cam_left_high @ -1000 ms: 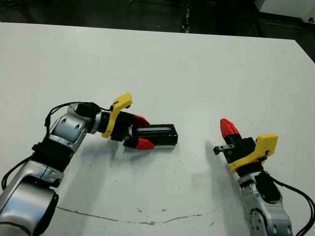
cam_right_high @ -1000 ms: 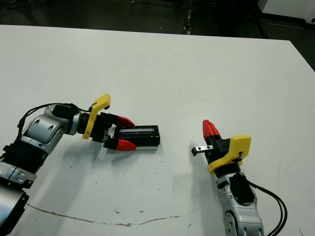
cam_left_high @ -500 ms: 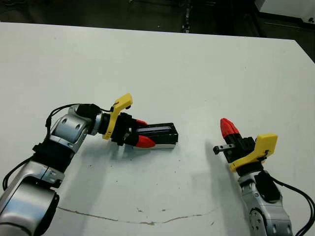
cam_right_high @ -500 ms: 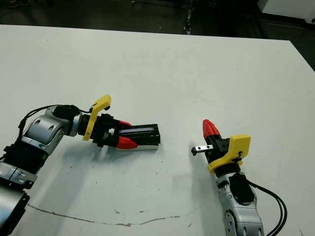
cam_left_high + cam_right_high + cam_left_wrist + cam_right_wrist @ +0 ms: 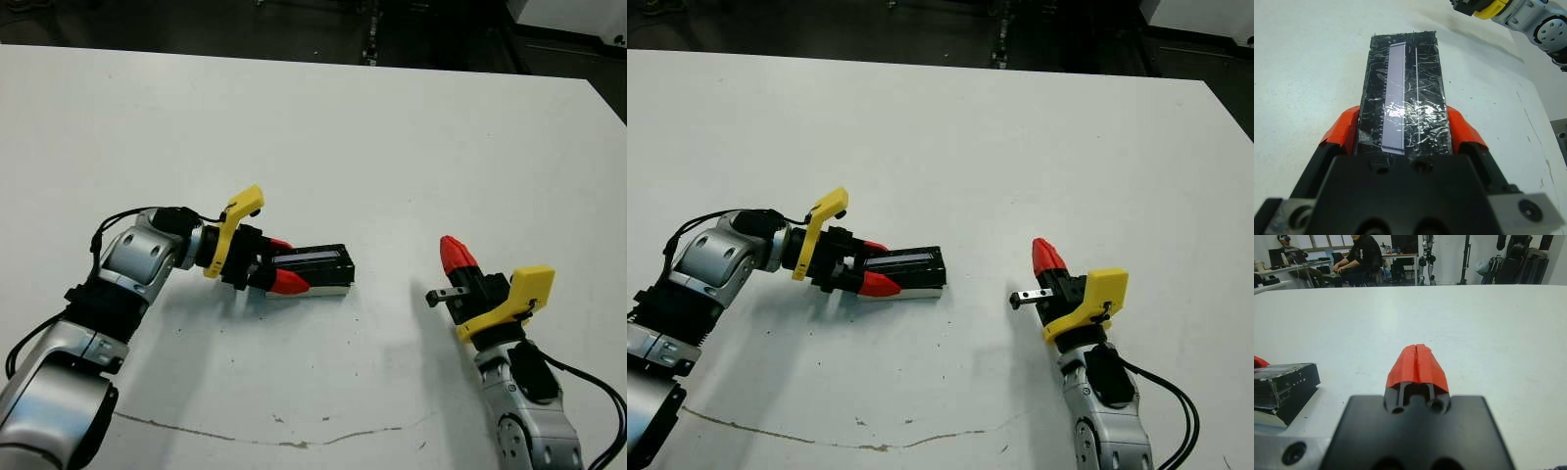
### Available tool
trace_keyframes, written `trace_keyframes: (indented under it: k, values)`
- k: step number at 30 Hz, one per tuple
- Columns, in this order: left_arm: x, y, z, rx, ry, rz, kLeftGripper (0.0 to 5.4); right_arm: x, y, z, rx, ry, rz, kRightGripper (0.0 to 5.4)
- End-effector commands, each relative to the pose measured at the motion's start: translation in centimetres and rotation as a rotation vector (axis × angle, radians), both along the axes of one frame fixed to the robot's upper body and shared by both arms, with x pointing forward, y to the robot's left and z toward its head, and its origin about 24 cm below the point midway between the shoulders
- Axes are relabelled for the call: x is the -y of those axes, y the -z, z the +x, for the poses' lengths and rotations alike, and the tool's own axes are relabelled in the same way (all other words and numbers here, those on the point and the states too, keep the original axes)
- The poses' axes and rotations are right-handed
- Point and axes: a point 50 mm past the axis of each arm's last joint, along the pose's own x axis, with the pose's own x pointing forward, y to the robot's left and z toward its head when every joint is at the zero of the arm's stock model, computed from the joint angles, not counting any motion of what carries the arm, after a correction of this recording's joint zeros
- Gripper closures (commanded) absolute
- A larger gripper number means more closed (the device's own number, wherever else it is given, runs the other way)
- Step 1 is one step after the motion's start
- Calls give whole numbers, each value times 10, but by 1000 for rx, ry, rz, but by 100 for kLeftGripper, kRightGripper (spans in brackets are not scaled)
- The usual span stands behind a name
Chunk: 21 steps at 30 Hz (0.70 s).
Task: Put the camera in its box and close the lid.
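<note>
Broad white desk, left gripper with red-tipped fingers clamped on the near end of the glossy black foil-wrinkled rectangular lid lying mid-desk, right gripper well apart, fingers pressed together

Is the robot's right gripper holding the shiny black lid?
No, the right gripper is shut on nothing and sits away from the lid, which the left gripper clamps between its red fingers.
</note>
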Motion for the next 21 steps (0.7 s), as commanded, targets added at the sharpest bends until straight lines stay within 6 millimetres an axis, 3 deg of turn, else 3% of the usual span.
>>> trace_keyframes:
  k: [1, 21]
  values:
    - [0, 2, -1, -6, -66, -34, 220, 3, 2, -1, -9, 6, -32, 540]
    - [-7, -17, -7, 46, -184, -142, 223, 3, 4, -1, -24, 0, -30, 540]
